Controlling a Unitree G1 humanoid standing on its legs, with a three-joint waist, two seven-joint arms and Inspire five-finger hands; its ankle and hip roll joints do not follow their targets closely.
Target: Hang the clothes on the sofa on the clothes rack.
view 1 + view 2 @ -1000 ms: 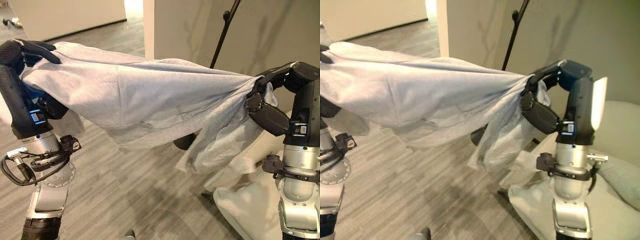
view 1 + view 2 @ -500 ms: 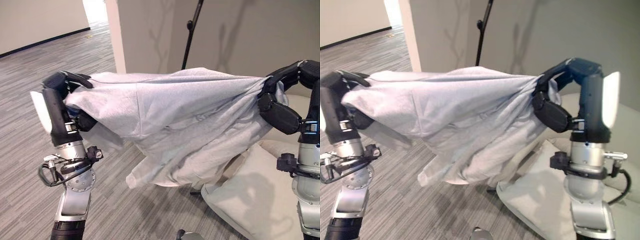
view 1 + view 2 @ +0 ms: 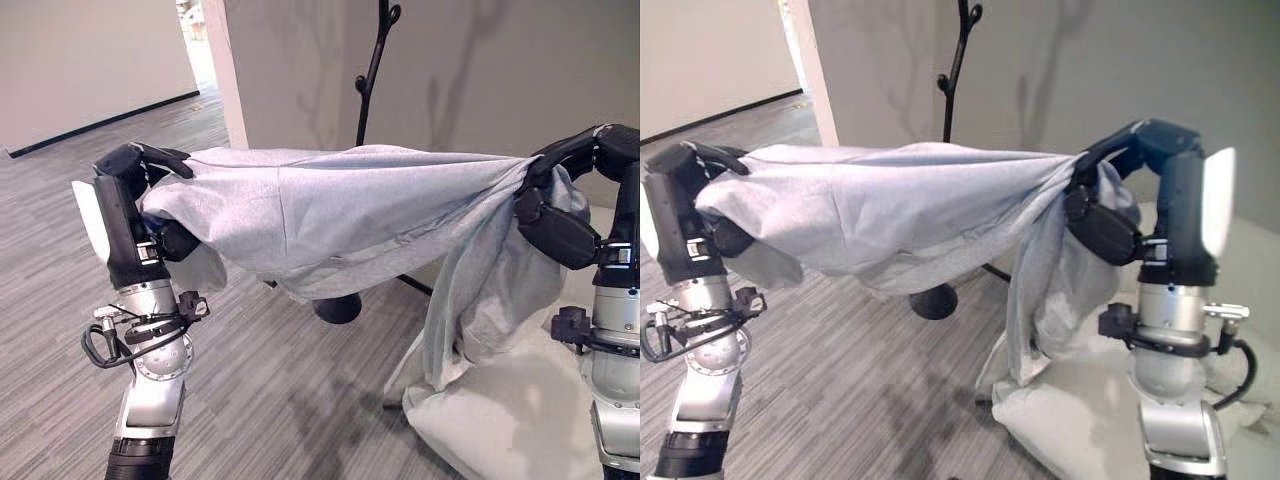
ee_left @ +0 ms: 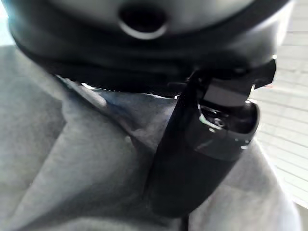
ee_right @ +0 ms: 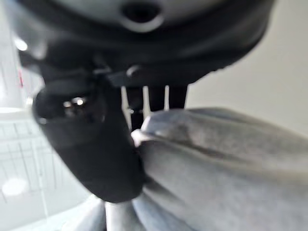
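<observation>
Up at mid-frame, a light grey shirt point(image 3: 350, 205) hangs stretched between the two hands. At the left, the left hand point(image 3: 140, 165) has its fingers curled over one end; at the right, the right hand point(image 3: 560, 190) pinches the other, bunched end. Behind the shirt, upper centre, stands a black coat rack point(image 3: 372, 60). At lower right lies a pale sofa point(image 3: 500, 430).

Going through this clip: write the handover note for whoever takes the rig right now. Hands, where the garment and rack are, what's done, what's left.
Left hand: shut on one end of the light grey garment.
Right hand: shut on the other end.
Garment is stretched between both hands, off the white sofa; a loose part hangs down toward it.
Black clothes rack stands behind the garment.
Done: pickup. Left: hang it on the rack.
</observation>
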